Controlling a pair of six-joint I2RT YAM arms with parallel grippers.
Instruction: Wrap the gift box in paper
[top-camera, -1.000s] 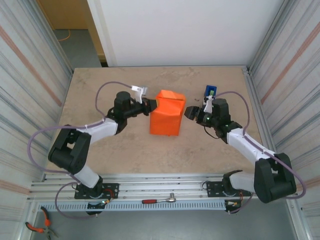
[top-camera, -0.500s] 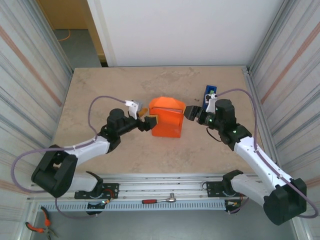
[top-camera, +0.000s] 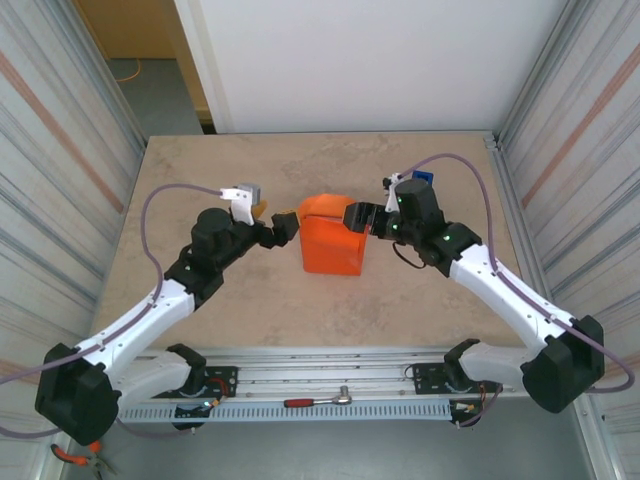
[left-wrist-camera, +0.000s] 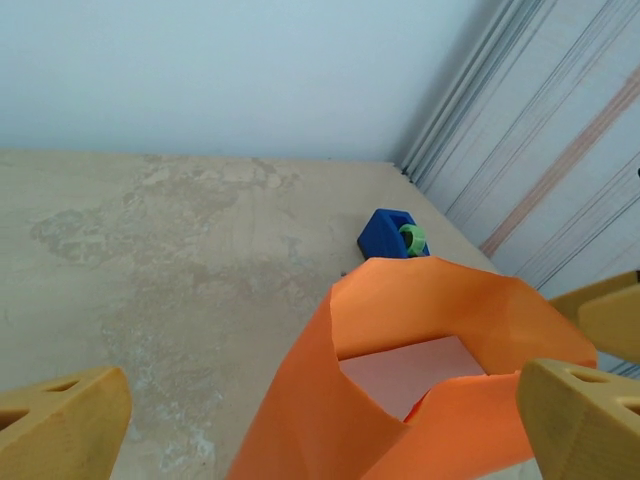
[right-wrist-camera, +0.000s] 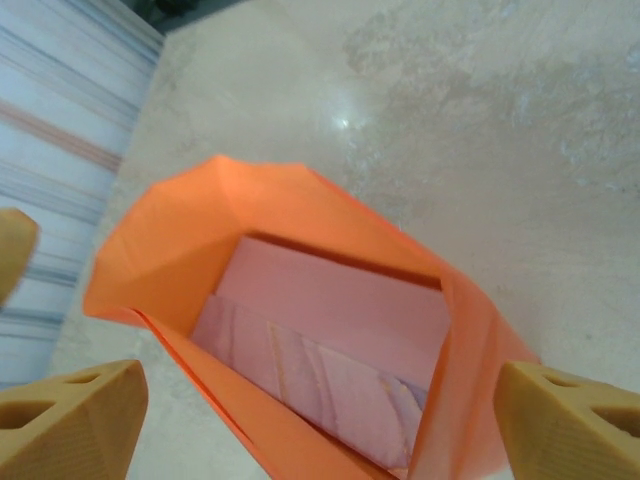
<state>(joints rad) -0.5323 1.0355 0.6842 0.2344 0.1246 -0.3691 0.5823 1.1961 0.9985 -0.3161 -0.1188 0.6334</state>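
Mid-wrap: the paper (top-camera: 333, 240) already sleeves the gift box (right-wrist-camera: 330, 345) at mid-table, but one end gapes open with pink showing inside. The left gripper (top-camera: 285, 228) and right gripper (top-camera: 357, 217) sit just beside that open end, both spread wide, holding nothing. Next move, I judge, is pinching the loose flaps and creasing them flat against the box, ready for taping (blue tape dispenser (top-camera: 422, 180) waits near the right arm); no brand, label or writing readable anywhere.

blue tape dispenser (left-wrist-camera: 385, 235), ratchet wrench (top-camera: 320, 400), marbled tabletop (top-camera: 200, 170)
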